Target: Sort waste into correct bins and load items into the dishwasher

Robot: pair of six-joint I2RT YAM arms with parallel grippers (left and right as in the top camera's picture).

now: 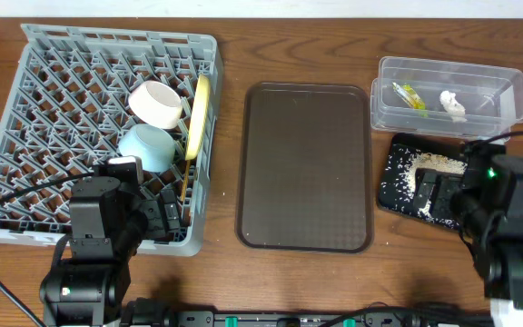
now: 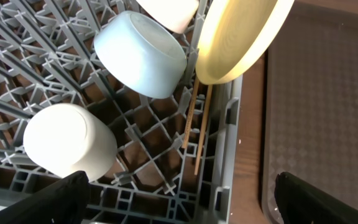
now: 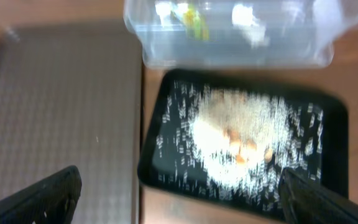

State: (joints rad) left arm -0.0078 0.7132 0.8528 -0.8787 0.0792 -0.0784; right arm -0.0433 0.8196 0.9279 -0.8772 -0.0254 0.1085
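State, left: the left gripper [image 2: 179,208] is spread wide and nothing is held; it is poised over the near edge of the dish rack [image 2: 225,143]
Just ahead of it: a white cup [image 2: 70,146] is lodged among the pegs to its left; the chopsticks [image 2: 197,134] are laid in the lattice straight ahead, close along the rack's wall
Farther ahead of it: the light blue bowl [image 2: 142,53] is tipped on its side; the yellow plate [image 2: 241,37] is stood on edge beyond the chopsticks; the white bowl [image 2: 166,7] is glimpsed farthest off
State, right: the right gripper [image 3: 179,202] is likewise opened wide and nothing is gripped
Just ahead of it: the black tray [image 3: 160,149] is strewn with rice scraps [image 3: 241,137], heaped mid-tray with a few orange bits
Beyond that: the clear tub [image 3: 229,53] is set just past the tray; the snack wrapper [image 3: 191,15] and paper scrap [image 3: 247,15] are seen inside it, blurred
To its left: the serving tray [image 3: 61,106] is laid alongside
Step in hand: the last is not yet judged reached; the dishes appear racked but the rice waste is still on the black tray
Next move: rice scraps are still seen on the black tray; a move down into them with the right gripper is called for, with the cup and chopsticks not to be knocked
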